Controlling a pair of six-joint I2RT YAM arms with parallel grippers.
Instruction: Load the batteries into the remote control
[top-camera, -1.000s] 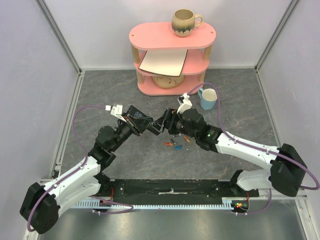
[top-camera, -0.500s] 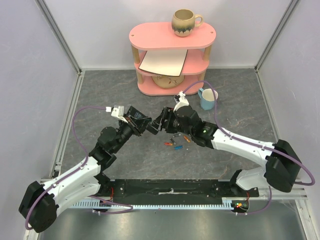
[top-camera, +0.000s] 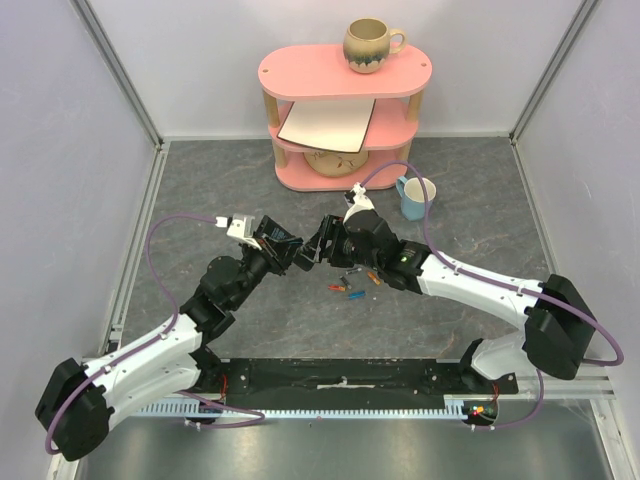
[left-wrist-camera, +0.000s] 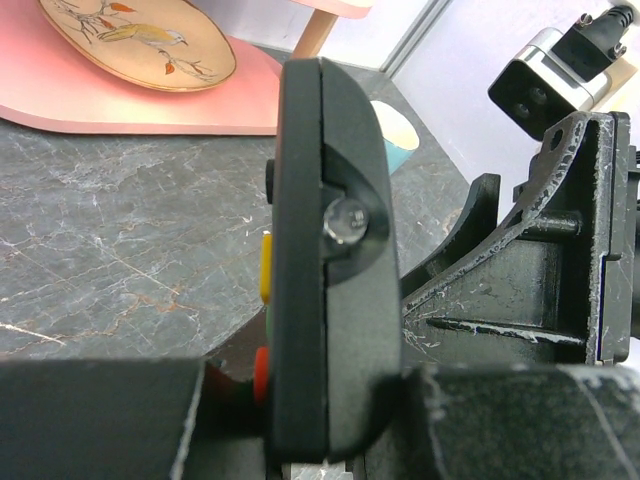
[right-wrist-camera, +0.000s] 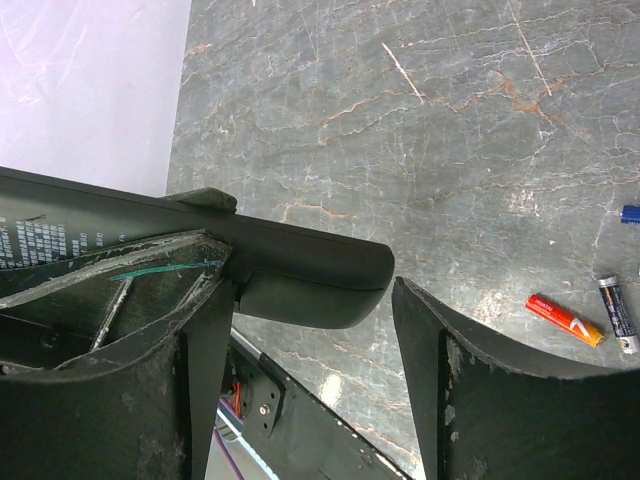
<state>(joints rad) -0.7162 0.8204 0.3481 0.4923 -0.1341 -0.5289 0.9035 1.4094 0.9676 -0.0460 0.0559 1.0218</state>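
I am clamping the remote control (left-wrist-camera: 325, 250) in my left fingers (left-wrist-camera: 100, 420); my right fingers (right-wrist-camera: 480, 400) are standing apart around its end.

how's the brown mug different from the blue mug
Colour: the brown mug is tan with darker mottling low down, while the blue mug is plain light blue and pale inside.
Place: the brown mug stands on top of the pink shelf, and the blue mug stands on the table by the shelf's right end.
Handle: the brown mug's points right, the blue mug's points left.
Both stand upright, mouths up.
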